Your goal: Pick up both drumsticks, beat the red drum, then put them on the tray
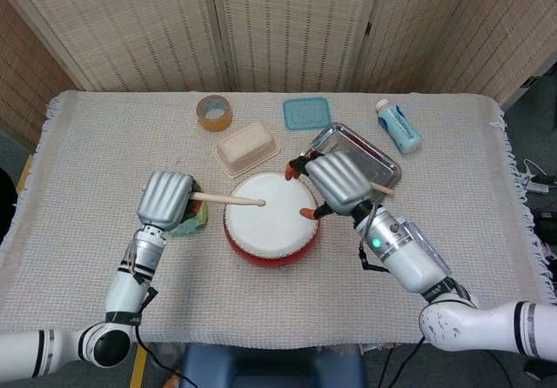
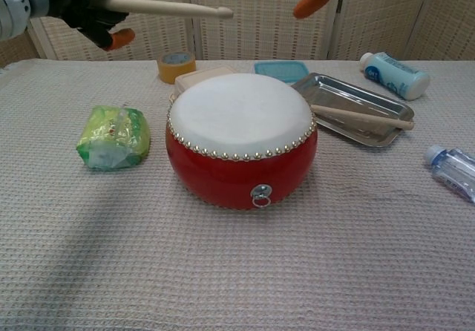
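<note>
Presently one drumstick lies in the steel tray at the right of the chest frame, its end jutting over the tray's near right rim. The other drumstick is gripped by the left hand and held roughly level above the red drum, tip over the skin's left-centre in the head view.

Risks, as judged:
- The held stick crosses the drum on its way to the tray. If carried low, its tip may strike the skin or catch the studded rim and twist in the grip.
- The right hand hovers at the middle right of the head frame, over the drum's right edge and the tray's near-left corner, directly in that path. Collision between stick and hand is plausible unless the right arm clears.
- Release from height may bounce the stick out, or knock the resting stick, which already overhangs the rim.
- The tan lidded box and yellow tape roll sit just above the drum in the head frame; a wide sweep could clip them.

Pose:
- Left hand: clenched around the stick's butt, back of hand toward the head camera, raised at upper left of the chest frame above the green packet.
- Right hand: released, holding nothing, fingers spread and pointing roughly level to the left, only orange tips showing at the chest frame's top edge.
</note>
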Controlling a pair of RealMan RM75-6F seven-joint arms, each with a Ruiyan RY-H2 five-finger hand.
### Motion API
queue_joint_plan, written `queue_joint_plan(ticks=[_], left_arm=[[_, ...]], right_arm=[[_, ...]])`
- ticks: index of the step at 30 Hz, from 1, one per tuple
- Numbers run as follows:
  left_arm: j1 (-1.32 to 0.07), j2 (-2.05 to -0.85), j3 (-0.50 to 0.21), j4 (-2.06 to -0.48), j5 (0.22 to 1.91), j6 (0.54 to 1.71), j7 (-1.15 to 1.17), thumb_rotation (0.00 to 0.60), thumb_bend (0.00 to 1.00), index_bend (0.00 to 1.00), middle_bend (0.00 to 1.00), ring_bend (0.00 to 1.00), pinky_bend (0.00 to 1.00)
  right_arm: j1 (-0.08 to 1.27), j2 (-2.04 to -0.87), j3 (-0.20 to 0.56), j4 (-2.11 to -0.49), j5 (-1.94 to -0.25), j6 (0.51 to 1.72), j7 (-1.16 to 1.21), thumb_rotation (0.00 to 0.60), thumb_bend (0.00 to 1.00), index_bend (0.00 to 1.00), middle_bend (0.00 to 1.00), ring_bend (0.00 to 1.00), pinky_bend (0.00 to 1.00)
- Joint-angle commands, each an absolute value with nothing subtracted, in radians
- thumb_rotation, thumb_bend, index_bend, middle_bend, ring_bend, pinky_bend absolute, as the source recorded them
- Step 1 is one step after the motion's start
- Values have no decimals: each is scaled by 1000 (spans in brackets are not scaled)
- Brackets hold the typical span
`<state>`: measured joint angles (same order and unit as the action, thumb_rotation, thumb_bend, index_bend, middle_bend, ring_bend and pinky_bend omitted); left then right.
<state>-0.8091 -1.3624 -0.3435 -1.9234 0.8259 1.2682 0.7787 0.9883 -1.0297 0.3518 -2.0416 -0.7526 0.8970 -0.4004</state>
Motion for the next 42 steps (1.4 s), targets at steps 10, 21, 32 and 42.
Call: queue_joint_plan(ticks=[10,21,32,42], left_arm=[[-900,-1436,-363,-1932,697,1355,908,600,489,987,1000,1000,1000],[-946,-1485,-347,-1936,707,1431,976,600,488,985,1000,1000,1000],[-967,-1516,-324,-1921,742,1467,1015,600,488,985,1000,1000,1000],[-975,-1537,-310,-1910,768,1487,1036,600,487,984,1000,1000,1000]], right_arm=[[1218,-1212,331,-1994,-477,991,-593,600,69,410,401,335,594],[1288,-1299,342,-1925,-396,1039,-608,600,69,470,462,378,601],[1295,-1335,347,-1891,-392,1063,-588,600,74,575,583,472,629],[1298,-1361,355,-1880,-401,1083,-579,600,93,634,654,538,655]])
